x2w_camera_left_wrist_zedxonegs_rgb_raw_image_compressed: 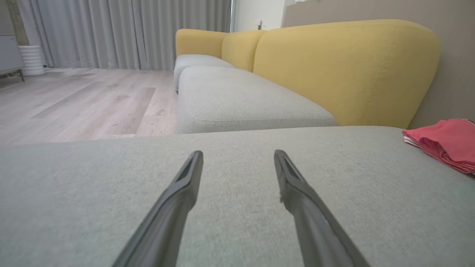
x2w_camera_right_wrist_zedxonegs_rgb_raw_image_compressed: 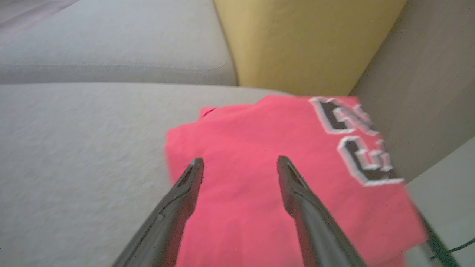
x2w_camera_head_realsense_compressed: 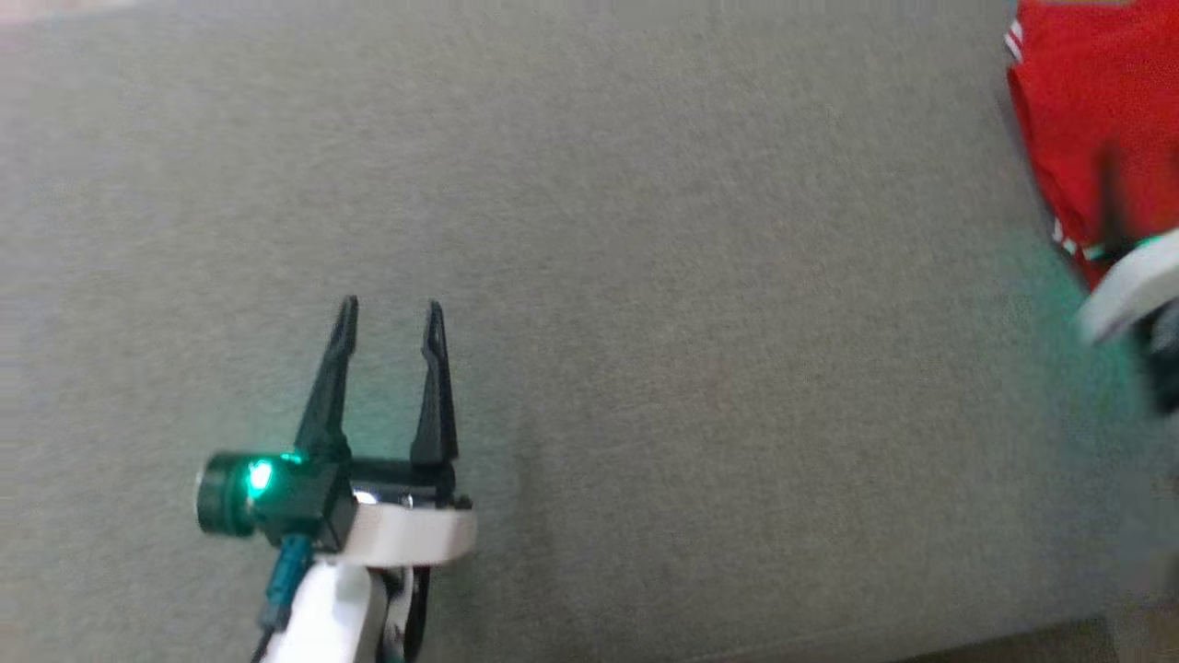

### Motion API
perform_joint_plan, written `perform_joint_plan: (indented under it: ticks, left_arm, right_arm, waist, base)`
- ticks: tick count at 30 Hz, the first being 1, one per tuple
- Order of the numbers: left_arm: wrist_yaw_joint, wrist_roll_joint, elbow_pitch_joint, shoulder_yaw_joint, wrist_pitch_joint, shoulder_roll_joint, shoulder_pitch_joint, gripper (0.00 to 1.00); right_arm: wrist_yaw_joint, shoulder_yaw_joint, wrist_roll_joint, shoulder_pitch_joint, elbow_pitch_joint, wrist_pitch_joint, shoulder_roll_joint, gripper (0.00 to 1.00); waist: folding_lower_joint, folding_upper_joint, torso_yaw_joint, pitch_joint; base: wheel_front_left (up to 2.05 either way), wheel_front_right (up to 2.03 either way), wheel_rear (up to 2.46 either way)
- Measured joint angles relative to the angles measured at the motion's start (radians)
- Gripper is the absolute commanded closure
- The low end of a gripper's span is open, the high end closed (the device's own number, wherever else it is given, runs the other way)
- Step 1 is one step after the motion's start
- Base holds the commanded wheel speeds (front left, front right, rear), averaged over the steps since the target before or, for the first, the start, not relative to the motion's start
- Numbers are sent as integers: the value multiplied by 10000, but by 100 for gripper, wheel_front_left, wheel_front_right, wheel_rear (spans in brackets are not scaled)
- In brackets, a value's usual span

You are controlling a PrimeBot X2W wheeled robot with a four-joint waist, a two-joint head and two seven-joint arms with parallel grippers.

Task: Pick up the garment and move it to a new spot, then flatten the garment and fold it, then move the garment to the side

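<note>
The garment (x2w_camera_head_realsense_compressed: 1087, 120) is red with black-and-white lettering and lies folded flat on the grey cushion at the far right. It also appears as a low red stack (x2w_camera_left_wrist_zedxonegs_rgb_raw_image_compressed: 445, 142) in the left wrist view. My right gripper (x2w_camera_right_wrist_zedxonegs_rgb_raw_image_compressed: 240, 163) hovers over the garment (x2w_camera_right_wrist_zedxonegs_rgb_raw_image_compressed: 259, 141), fingers apart, with nothing between them. In the head view that arm is a blurred pale wrist (x2w_camera_head_realsense_compressed: 1128, 285) at the right edge. My left gripper (x2w_camera_head_realsense_compressed: 391, 313) stands open over bare cushion at the lower left, far from the garment, with nothing between its fingers (x2w_camera_left_wrist_zedxonegs_rgb_raw_image_compressed: 189, 174).
The grey seat cushion (x2w_camera_head_realsense_compressed: 645, 276) spreads wide between the two arms. A yellow backrest (x2w_camera_left_wrist_zedxonegs_rgb_raw_image_compressed: 345, 70) and a beige wall panel (x2w_camera_right_wrist_zedxonegs_rgb_raw_image_compressed: 419, 92) rise behind the garment. A second grey seat (x2w_camera_left_wrist_zedxonegs_rgb_raw_image_compressed: 237, 100) and wooden floor (x2w_camera_left_wrist_zedxonegs_rgb_raw_image_compressed: 81, 100) lie beyond the cushion's edge.
</note>
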Motion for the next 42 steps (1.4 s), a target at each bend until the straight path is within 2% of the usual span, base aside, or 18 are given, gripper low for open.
perform_joint_plan:
  ticks: [5,6,8,12,16,18,19,22,28,42]
  left_arm:
    - [77,-397,353,-92,0,-4,550,0]
    - [77,-397,353,-92,0,-4,550,0]
    - [73,-512,468,-84,0,-6,735,0]
    - [58,-673,579,-52,0,-6,1160,0]
    - [-19,-671,552,54,0,-4,1645,0]
    - [-17,-669,405,188,0,-4,1930,0]
    - [-15,-663,267,307,0,-2,2217,0]
    - [-17,-535,29,433,2,-2,2661,0]
    - [-21,-374,-192,798,2,6,3368,0]
    - [-117,-215,-322,1076,2,13,3661,0]
  right_arm:
    - [0,360,0,1773,-552,-102,1453,0]
    - [0,360,0,1773,-552,-102,1453,0]
    - [0,612,-31,2359,-941,-138,1906,0]
    - [0,614,-184,3537,-2305,-153,2504,0]
    - [0,-288,-1009,4816,-3754,-155,2826,0]
    - [0,-970,-1509,5564,-4637,-155,3101,0]
    - [0,-1570,-2094,6320,-5486,-155,3413,0]
    - [0,-2123,-2876,7461,-6732,-157,3816,0]
    - [0,-2428,-3668,8864,-8019,-157,4192,0]
    - [0,-2778,-3733,9291,-8456,-157,4314,0]
  waist:
    - [-1,0,553,-817]
    - [-1,0,553,-817]
    - [-1,0,771,-1145]
    - [-2,0,1185,-1793]
    - [-2,0,1536,-2395]
    - [-1,0,1669,-2679]
    - [-1,0,1771,-2944]
    - [-1,1,1897,-3285]
    - [0,1,1926,-3782]
    - [1,1,1805,-4140]
  base:
    - [0,0,0]
    - [0,0,0]
    - [0,0,0]
    - [0,0,0]
    - [0,0,0]
    - [0,0,0]
    - [0,0,0]
    - [0,0,0]
    - [0,0,0]
    - [0,0,0]
